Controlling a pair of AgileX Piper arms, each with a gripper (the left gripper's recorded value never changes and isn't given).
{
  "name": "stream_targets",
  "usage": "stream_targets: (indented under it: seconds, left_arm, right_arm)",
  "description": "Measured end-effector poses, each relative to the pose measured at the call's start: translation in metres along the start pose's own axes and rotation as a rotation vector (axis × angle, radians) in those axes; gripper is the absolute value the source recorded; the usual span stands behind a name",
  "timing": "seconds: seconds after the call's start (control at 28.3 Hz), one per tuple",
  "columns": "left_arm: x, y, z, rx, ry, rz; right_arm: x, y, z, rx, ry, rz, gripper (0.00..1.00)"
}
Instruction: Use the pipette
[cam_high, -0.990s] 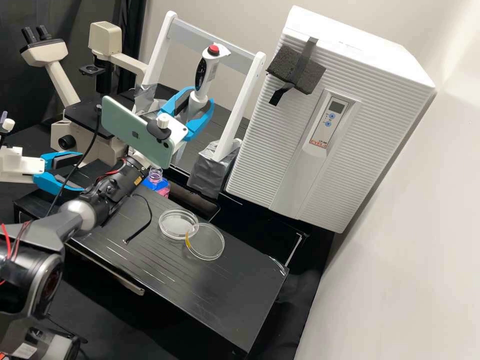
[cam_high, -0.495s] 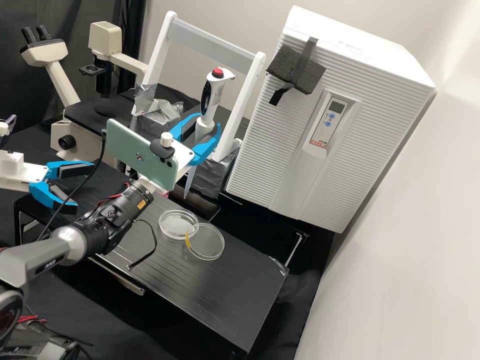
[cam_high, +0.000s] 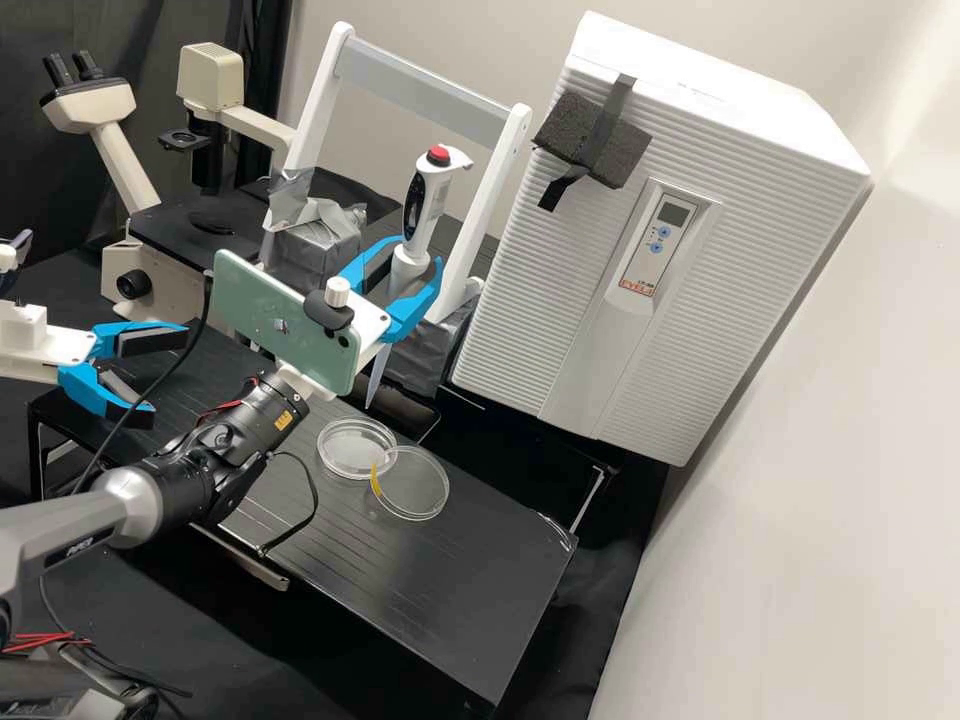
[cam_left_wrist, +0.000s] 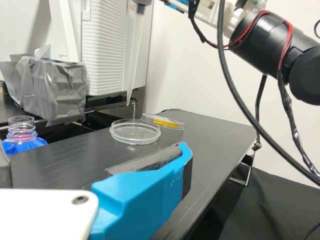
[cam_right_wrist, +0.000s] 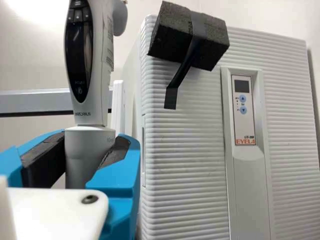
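Note:
A white and grey pipette (cam_high: 422, 212) with a red top button stands upright in my right gripper (cam_high: 400, 285), which is shut on its lower body (cam_right_wrist: 84, 150). Its clear tip (cam_high: 372, 385) hangs just above the far rim of the open petri dish (cam_high: 355, 447); in the left wrist view the tip (cam_left_wrist: 132, 60) ends a little over that dish (cam_left_wrist: 135, 131). The dish lid (cam_high: 412, 482), marked with yellow tape, leans against the dish. My left gripper (cam_high: 120, 362) is open and empty at the platform's left end, one blue finger (cam_left_wrist: 150, 182) in its own view.
A bottle of pink liquid (cam_left_wrist: 21, 136) stands beside a foil-wrapped base (cam_left_wrist: 50, 92) of the white frame (cam_high: 430, 95). A white ribbed appliance (cam_high: 640, 230) is at the right, a microscope (cam_high: 130, 200) at the back left. The black platform (cam_high: 440, 590) drops off at its front and right edges.
My right arm carried the pipette rightward and down, bringing its tip over the petri dish. My left gripper sank slightly and then stayed put.

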Motion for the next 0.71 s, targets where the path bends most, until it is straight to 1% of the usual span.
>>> stream_targets:
  seconds: [0.25, 0.71]
  left_arm:
    - [-0.0003, -0.0005, 0.0, -0.001, 0.001, -0.002]
    - [-0.0003, -0.0003, -0.0001, -0.002, 0.002, 0.0]
  right_arm:
    - [-0.0012, -0.0073, 0.0009, 0.01, -0.024, -0.056, 0.0]
    - [-0.0013, -0.0084, -0.0003, 0.013, -0.018, -0.06, 0.0]
